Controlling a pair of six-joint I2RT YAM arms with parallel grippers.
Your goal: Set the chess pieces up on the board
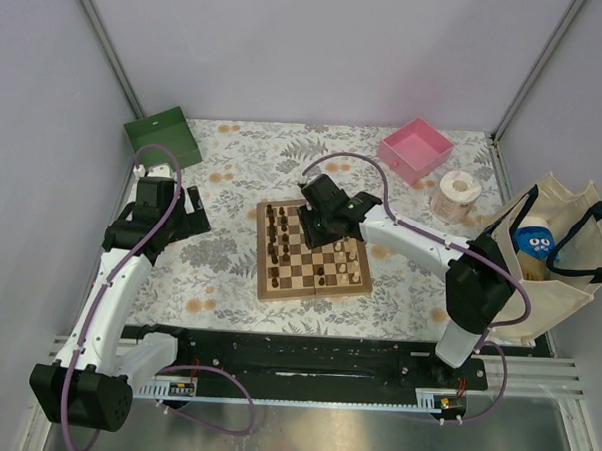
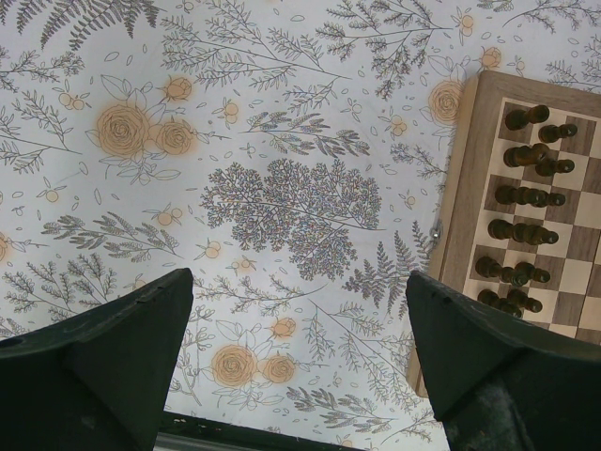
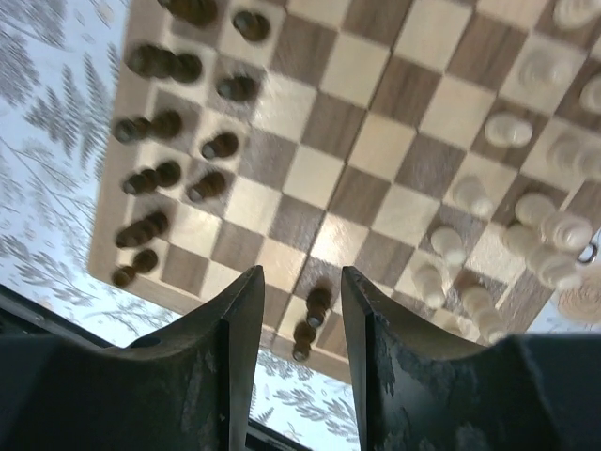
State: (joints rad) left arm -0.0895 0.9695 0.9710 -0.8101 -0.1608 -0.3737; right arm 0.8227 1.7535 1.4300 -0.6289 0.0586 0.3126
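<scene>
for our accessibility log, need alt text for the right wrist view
The right pincer hangs open over the chessboard edge, two dark pieces seen between its fingers. More dark pieces line the picture's left; blurred pale pieces crowd its right.

- White tube links with black blocky joints form the left arm and right arm.
- Thin purple cables loop along each.
- The left gripper and right gripper have dark, matt, scuffed wedge fingers.
- Long black base rail.
</scene>
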